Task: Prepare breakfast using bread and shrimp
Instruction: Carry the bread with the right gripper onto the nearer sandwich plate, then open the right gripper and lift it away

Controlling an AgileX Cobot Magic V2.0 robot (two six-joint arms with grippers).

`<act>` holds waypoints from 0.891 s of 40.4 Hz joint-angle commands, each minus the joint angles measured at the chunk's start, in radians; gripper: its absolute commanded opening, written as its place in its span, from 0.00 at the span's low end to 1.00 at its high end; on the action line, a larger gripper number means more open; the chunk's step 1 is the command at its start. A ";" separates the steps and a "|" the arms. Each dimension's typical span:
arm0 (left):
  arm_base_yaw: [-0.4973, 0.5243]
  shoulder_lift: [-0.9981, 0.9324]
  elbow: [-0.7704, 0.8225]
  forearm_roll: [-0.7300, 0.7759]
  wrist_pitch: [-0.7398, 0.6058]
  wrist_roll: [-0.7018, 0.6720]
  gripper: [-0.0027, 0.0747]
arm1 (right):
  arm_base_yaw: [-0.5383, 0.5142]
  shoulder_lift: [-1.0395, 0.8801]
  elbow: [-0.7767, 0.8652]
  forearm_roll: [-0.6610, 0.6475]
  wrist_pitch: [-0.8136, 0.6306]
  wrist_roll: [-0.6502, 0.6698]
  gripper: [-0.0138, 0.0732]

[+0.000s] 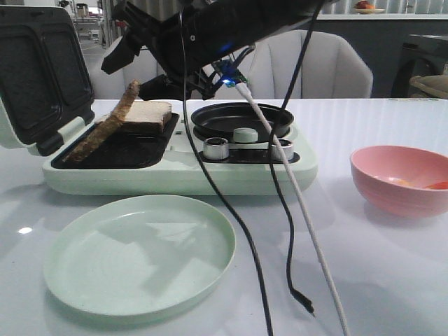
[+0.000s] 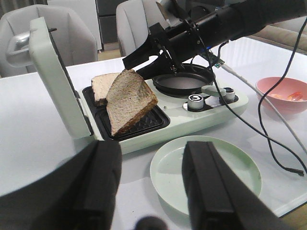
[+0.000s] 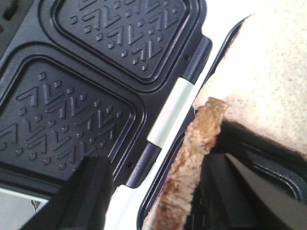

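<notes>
The sandwich maker [image 1: 175,175] stands open. One toasted bread slice [image 1: 105,129] [image 2: 129,98] leans tilted in its left tray. A pale bread slice [image 1: 150,112] [image 2: 98,86] lies flat behind it. My right gripper [image 1: 117,59] [image 2: 136,67] hovers just above the tilted slice. It is open, and the slice's brown crust [image 3: 192,163] sits between its spread fingers, leaning against one finger [image 3: 91,191]. Orange-pink shrimp [image 1: 437,185] [image 2: 292,96] lie in the pink bowl [image 1: 392,185]. My left gripper [image 2: 153,148] is open over the table near the plate, holding nothing.
A pale green plate [image 1: 140,252] [image 2: 240,167] sits in front of the sandwich maker. The raised lid [image 1: 42,70] stands at the left, and a round black pan [image 1: 241,119] fills the right side. Black and white cables [image 1: 308,210] trail across the table. Chairs stand behind.
</notes>
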 commanded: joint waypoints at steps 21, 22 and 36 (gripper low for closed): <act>-0.001 -0.020 -0.028 -0.006 -0.085 -0.009 0.51 | -0.005 -0.241 -0.044 -0.934 0.106 0.615 0.76; -0.001 -0.020 -0.028 -0.006 -0.085 -0.009 0.51 | -0.005 -0.251 -0.044 -0.966 0.115 0.643 0.76; -0.001 -0.020 -0.028 -0.006 -0.085 -0.009 0.51 | -0.005 -0.386 -0.014 -1.169 0.194 0.740 0.76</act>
